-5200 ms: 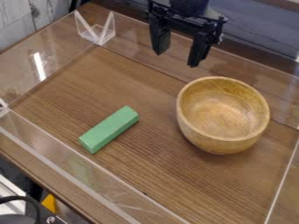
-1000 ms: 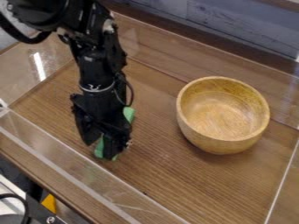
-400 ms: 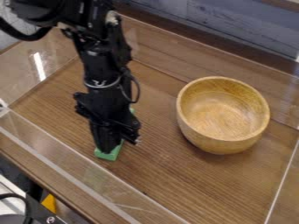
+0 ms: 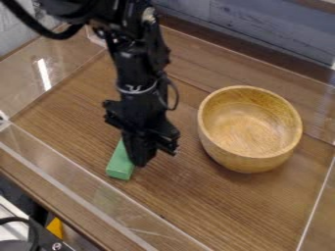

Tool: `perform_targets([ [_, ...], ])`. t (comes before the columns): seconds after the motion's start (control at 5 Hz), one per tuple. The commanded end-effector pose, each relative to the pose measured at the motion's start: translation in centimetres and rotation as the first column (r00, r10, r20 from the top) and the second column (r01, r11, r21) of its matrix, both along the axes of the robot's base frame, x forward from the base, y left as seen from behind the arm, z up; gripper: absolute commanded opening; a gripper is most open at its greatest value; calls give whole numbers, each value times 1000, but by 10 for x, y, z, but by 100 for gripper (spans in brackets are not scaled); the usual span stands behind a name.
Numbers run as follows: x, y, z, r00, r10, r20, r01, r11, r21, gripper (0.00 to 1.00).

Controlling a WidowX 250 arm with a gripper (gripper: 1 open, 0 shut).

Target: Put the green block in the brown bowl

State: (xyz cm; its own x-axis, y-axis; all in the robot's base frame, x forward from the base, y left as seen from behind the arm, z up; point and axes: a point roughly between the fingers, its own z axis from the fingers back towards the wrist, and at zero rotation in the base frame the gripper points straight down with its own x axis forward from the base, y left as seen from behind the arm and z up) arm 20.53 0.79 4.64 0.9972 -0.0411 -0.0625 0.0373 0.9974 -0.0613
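In the camera view, the hand (image 4: 147, 149) is seen pointing down over the upper end of the green block (image 4: 123, 162), which is lying on the wooden table (image 4: 249, 201), left of the brown bowl (image 4: 250, 127).

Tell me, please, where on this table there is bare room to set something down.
Bare wood lies along the near edge of the table, in front of the bowl, and at the far left corner. It is crowded where the gripper stands over the green block, close beside the bowl.

Green block (image 4: 121, 164) lies on the wooden table (image 4: 249, 206), left of the brown bowl (image 4: 250, 127); gripper (image 4: 145, 150) directly over the block
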Motion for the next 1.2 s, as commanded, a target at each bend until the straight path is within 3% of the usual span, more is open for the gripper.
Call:
perform_targets([
  [0.0, 17, -6, 12, 997, 66, 34, -66, 998, -5, 0],
  [0.4, 23, 0, 18, 996, 77, 39, -77, 997, -2, 0],
  [1.0, 7, 19, 23, 989, 138, 49, -138, 990, -3, 0],
])
